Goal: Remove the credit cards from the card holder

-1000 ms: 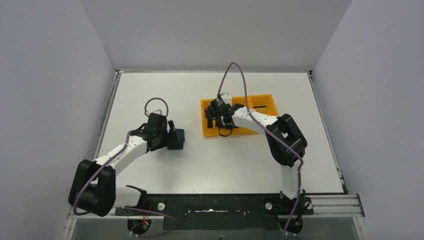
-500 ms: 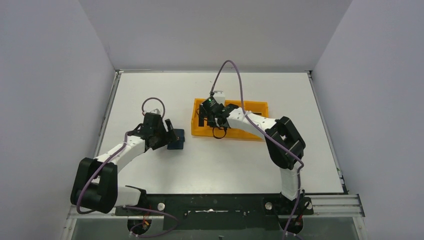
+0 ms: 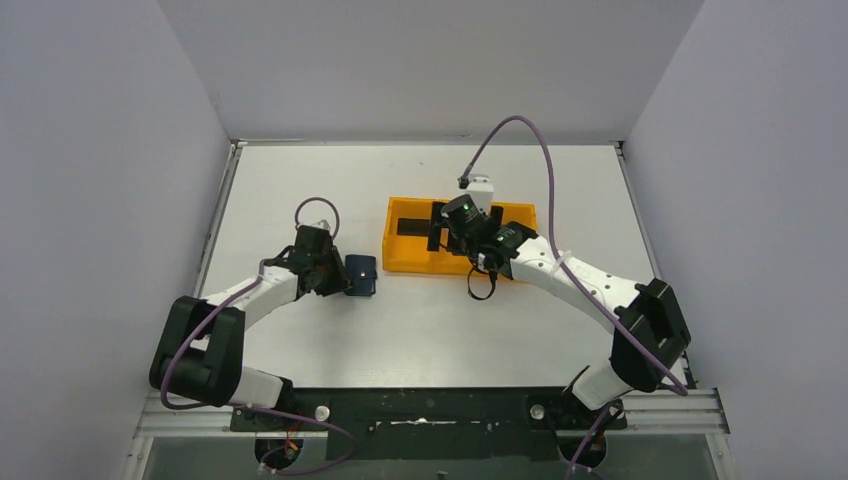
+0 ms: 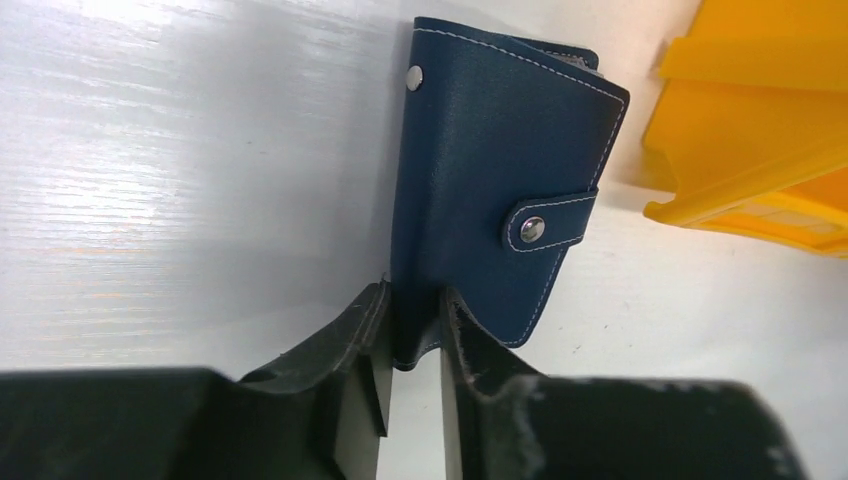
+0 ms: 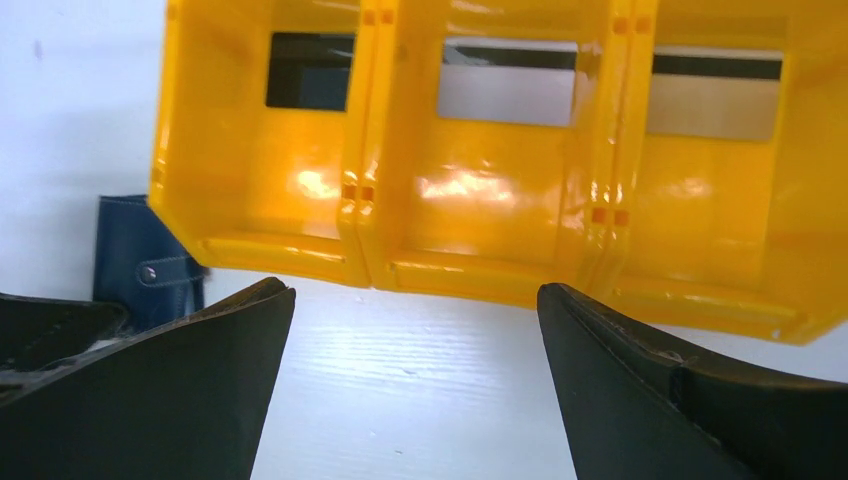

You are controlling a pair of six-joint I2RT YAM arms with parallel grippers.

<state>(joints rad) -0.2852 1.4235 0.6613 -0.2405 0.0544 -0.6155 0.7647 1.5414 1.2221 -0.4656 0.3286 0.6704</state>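
The card holder [image 3: 361, 275] is a navy blue wallet lying on the table left of the orange tray, folded shut with its tab snapped [image 4: 490, 170]. My left gripper [image 4: 412, 295] is shut on its near edge, with the leather pinched between both fingers [image 3: 340, 279]. The holder also shows at the left edge of the right wrist view [image 5: 135, 262]. No credit cards show outside it. My right gripper [image 5: 415, 290] is open and holds nothing, in front of the tray's near wall and above the tray [image 3: 455, 228] in the top view.
The orange three-compartment tray [image 3: 405, 262] sits mid-table, its near wall close to my right fingers [image 5: 470, 275]. Grey and dark rectangles show in its compartments; I cannot tell what they are. White walls enclose the table on three sides.
My left gripper has closed on the card holder's edge. The tray has slid a little to the left. The right arm has swung its elbow out to the right, its gripper still open.
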